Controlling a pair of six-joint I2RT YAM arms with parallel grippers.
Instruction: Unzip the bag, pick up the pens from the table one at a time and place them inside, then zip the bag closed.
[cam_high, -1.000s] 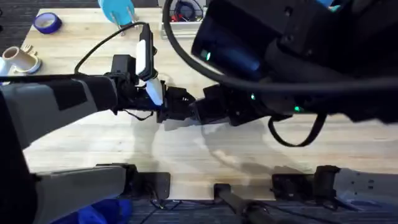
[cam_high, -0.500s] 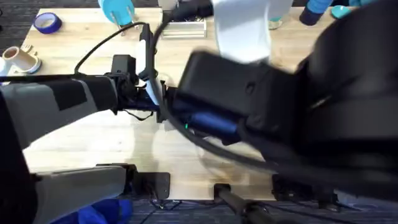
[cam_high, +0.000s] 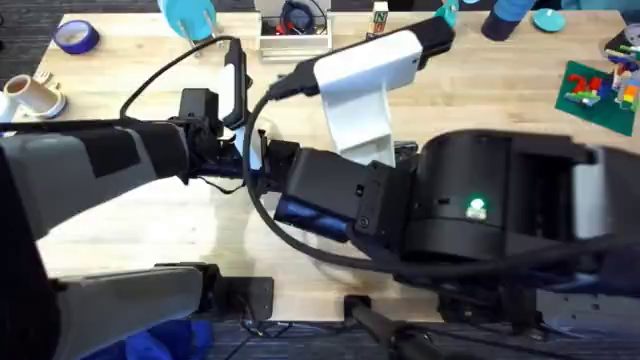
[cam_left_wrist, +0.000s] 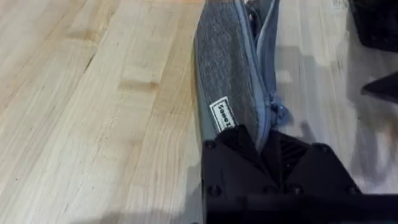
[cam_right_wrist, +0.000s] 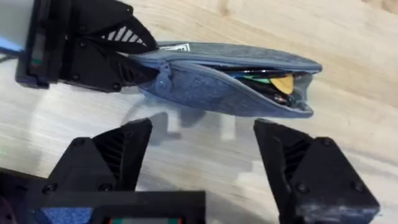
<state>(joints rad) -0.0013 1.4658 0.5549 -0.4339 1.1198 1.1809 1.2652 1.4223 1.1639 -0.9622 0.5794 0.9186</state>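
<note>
The grey-blue fabric pencil pouch (cam_right_wrist: 230, 81) is held upright over the light plank-grained wooden table (cam_right_wrist: 348, 37), its zipper open along most of its length. Through the gap, dark pen-like shapes and a yellow piece (cam_right_wrist: 283, 83) show inside, though what exactly they are is hard to tell.

The left gripper (cam_right_wrist: 134, 62) is pinched closed on the pouch's end, its black fingers (cam_left_wrist: 245, 140) clamping the fabric just past a small white label (cam_left_wrist: 224, 116). From this claw the pouch stretches straight away across the table, with the zipper pull (cam_left_wrist: 281, 112) just beside the fingertips.

The right gripper (cam_right_wrist: 202, 155) hangs above the table just beside the pouch, its 2 black fingers (cam_right_wrist: 118, 152) spread wide apart and holding nothing. The pouch lies just beyond its fingertips, running crosswise to them, not touching either.

In the overhead view the 2 arms meet near the table's middle, the right arm (cam_high: 480, 210) large and dark, covering the pouch.
</note>
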